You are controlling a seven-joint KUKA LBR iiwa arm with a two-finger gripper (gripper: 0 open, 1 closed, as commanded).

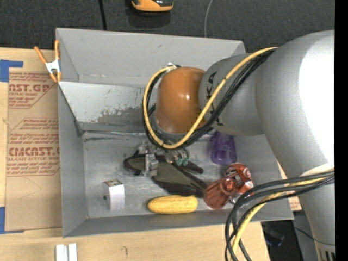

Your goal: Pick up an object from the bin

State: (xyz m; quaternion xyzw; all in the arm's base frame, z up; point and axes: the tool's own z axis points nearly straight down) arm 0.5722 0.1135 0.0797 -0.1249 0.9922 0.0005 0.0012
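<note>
Whether the gripper (151,161) is clenched or released I cannot tell from my seat: its tip is tucked under the wrist, and only a few small metal parts show there.

In the camera view the arm (283,91) comes in from the right, thick and silver, and bends down over the middle of the bin (70,145). Its wrist carries a rounded orange cover (179,105), with yellow and black cables (149,99) looped around it. The tip is low, close to the bin floor and a little left of centre.

Right at the tip lies a black curved piece (133,163), sticking out to the left of the metal parts. I cannot tell whether the gripper touches it or only hangs just above it. Just to the right and below is a long, dark, flat thing (176,181), lying slantwise across the floor and partly hidden by the wrist.

Along the near wall lies a yellow banana-shaped thing (173,204), just below the dark flat thing. To its left, apart from the rest, stands a small white block (115,194). To its right is a reddish-brown lump (217,196), with a red and white piece (238,177) against it. A purple see-through thing (222,148) sits further back, half covered by the arm.
</note>
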